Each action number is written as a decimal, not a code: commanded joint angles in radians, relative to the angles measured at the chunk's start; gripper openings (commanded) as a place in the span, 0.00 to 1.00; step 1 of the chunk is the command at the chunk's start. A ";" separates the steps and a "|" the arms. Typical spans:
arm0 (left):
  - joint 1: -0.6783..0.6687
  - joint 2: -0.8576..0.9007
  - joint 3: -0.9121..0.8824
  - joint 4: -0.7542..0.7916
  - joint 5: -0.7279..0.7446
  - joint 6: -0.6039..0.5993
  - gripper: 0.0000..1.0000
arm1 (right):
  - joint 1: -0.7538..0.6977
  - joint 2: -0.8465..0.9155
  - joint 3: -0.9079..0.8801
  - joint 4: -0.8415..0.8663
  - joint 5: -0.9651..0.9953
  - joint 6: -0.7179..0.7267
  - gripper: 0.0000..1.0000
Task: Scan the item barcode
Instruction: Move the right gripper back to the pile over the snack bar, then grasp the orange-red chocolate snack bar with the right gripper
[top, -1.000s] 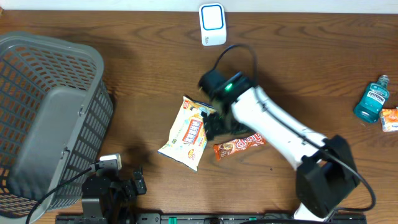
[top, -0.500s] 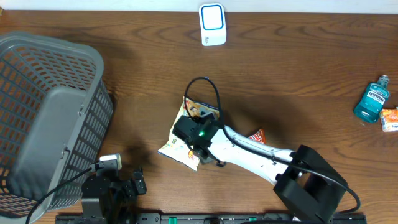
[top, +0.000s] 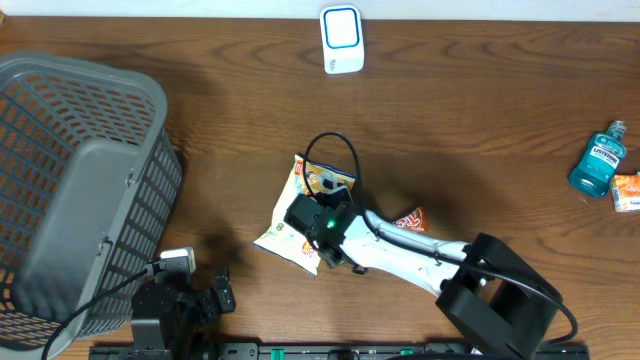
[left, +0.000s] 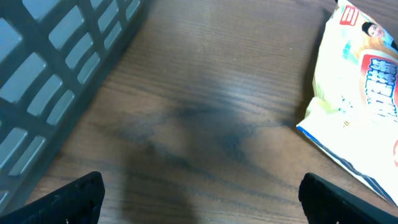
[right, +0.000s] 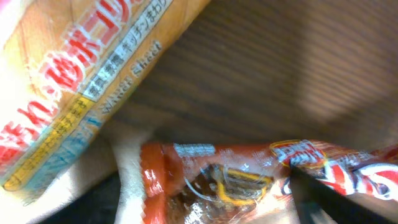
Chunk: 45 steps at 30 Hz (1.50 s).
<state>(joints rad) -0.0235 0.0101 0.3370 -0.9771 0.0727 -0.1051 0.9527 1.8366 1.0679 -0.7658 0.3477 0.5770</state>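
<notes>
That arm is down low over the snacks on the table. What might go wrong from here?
1. The right tool sits where the snack bag and the red candy bar lie close together, so it may pinch both, or the wrong one.
2. The bar's glossy wrapper looks crinkly; a thin pinch might slip on the way to the scanner.

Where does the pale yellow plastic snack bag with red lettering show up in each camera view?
Overhead: the pale yellow plastic snack bag lies near the centre, slightly left and low.
Left wrist: it sits at the right edge, cut off by the frame.
Right wrist: it fills the top-left corner, very close.
Shared landmark: the brown wooden table beneath it, seen in all three views.
</notes>
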 joint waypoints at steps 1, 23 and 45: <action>0.000 -0.007 0.006 -0.013 -0.005 -0.002 1.00 | -0.015 0.021 -0.080 0.027 -0.015 0.001 0.40; 0.000 -0.007 0.006 -0.013 -0.005 -0.002 1.00 | -0.486 -0.140 0.419 -0.410 -1.386 -0.722 0.01; 0.000 -0.007 0.006 -0.013 -0.005 -0.002 1.00 | -0.472 -0.137 0.187 -0.291 -1.910 -1.604 0.01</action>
<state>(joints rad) -0.0235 0.0101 0.3370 -0.9768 0.0723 -0.1047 0.4625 1.7000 1.2545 -1.0885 -1.5078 -0.9569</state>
